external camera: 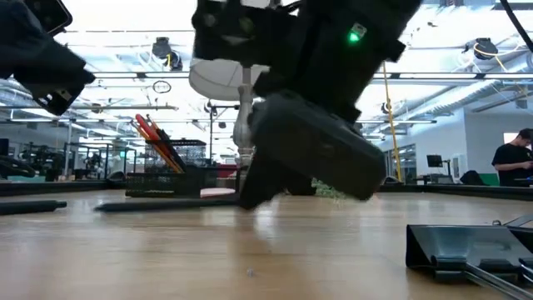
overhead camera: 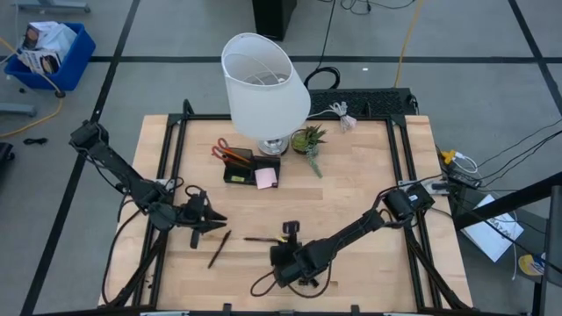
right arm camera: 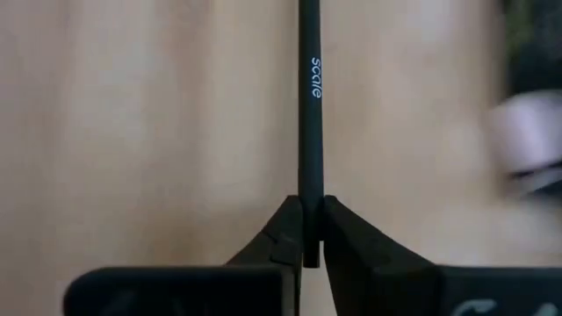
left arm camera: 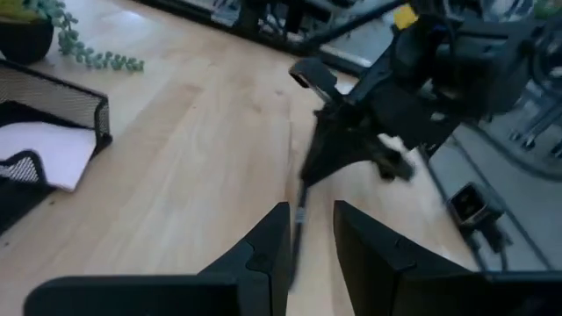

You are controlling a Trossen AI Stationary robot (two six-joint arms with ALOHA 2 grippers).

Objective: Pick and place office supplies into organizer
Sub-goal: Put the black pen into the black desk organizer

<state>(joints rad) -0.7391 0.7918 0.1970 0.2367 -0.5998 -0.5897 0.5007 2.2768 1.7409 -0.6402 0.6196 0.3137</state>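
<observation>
My right gripper (overhead camera: 283, 239) (right arm camera: 305, 215) is shut on a black pen (overhead camera: 260, 239) (right arm camera: 310, 96) at the near middle of the table. A second black pen (overhead camera: 219, 249) lies flat on the wood to its left. My left gripper (overhead camera: 213, 219) (left arm camera: 307, 230) hovers left of both pens, open by a narrow gap with nothing between its fingers. The black mesh organizer (overhead camera: 249, 169) stands at the lamp's base; it holds red-handled scissors (overhead camera: 219, 149), orange pencils and a pink sticky-note pad (overhead camera: 266, 178). My right gripper pinches the pen's right end (right arm camera: 309, 189) between the free ends of its two fingers. The fingers slant down from the table's right, in line with the pen. The pen sticks out past them toward the left, about level and low over the wood; I cannot tell whether its far end touches.
A big white-shaded lamp (overhead camera: 263, 77) stands at the far middle, right behind the organizer. A small potted plant (overhead camera: 307, 139) sits to its right. Bare wood spans the middle of the table between the pens and the organizer.
</observation>
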